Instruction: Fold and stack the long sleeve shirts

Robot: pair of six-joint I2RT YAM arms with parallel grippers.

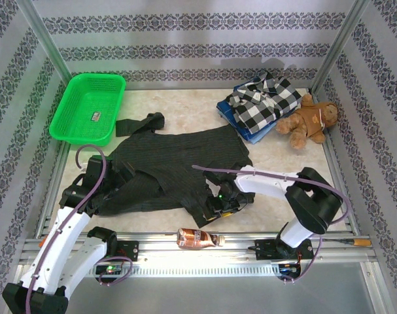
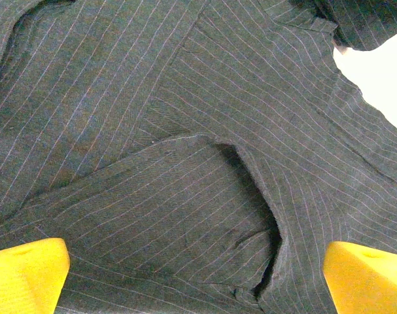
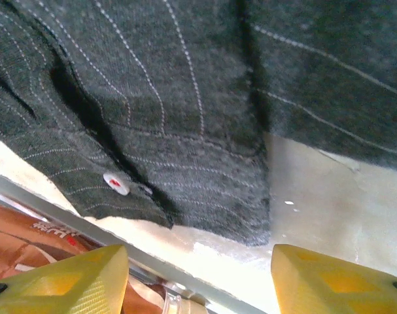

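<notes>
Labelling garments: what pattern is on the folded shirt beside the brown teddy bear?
Black-and-white checks on the folded flannel shirt; clearest in the top external view.

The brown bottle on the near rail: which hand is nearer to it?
Right. The right hand is just behind the brown bottle, over the dark shirt's near edge; the left hand is far to the bottle's left.

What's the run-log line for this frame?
charcoal shirt: spread out | left gripper: jaws open over shirt | right gripper: jaws open at shirt's near hem | checked shirt: atop blue garment, far right
</notes>
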